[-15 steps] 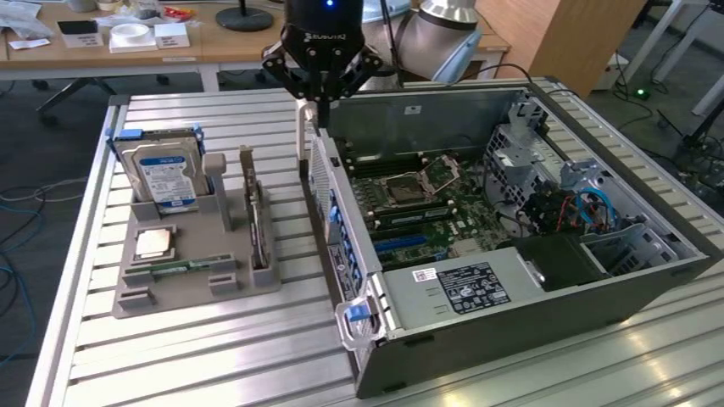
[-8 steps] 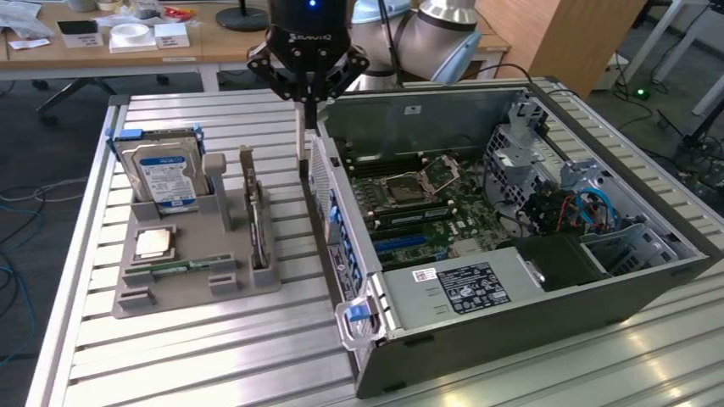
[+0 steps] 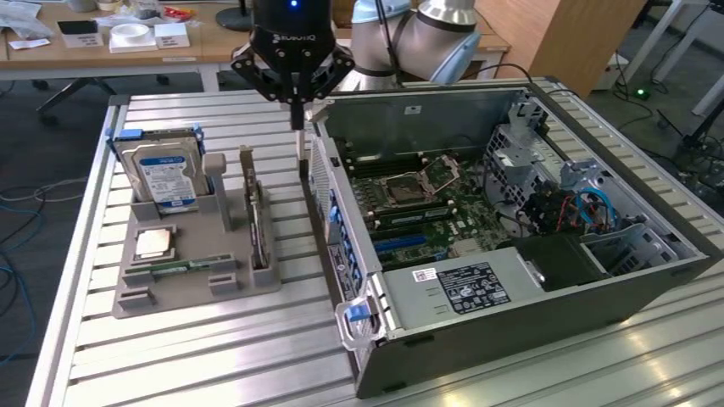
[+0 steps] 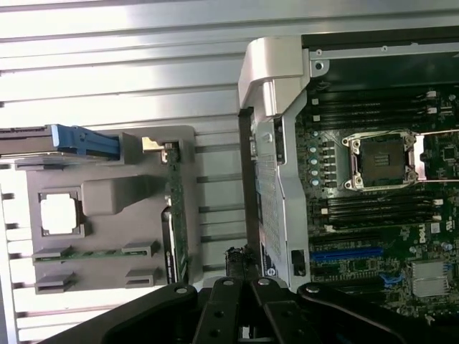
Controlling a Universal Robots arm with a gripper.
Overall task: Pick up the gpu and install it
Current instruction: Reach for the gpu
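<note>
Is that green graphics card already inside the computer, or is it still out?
Out. The gpu stands on edge in a slot of the grey holder, beside the open computer case.

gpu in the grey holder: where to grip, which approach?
Probably the exposed top edge of the gpu, mid-length, from straight above. It stands on edge in a slot of the grey holder, lower edge seated, so pinching across its thin faces looks clearest.

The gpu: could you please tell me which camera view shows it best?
The exterior view: the gpu stands on edge in the grey holder, its length and height visible. The wrist view looks down on it, so it appears as a thin green edge.
</note>
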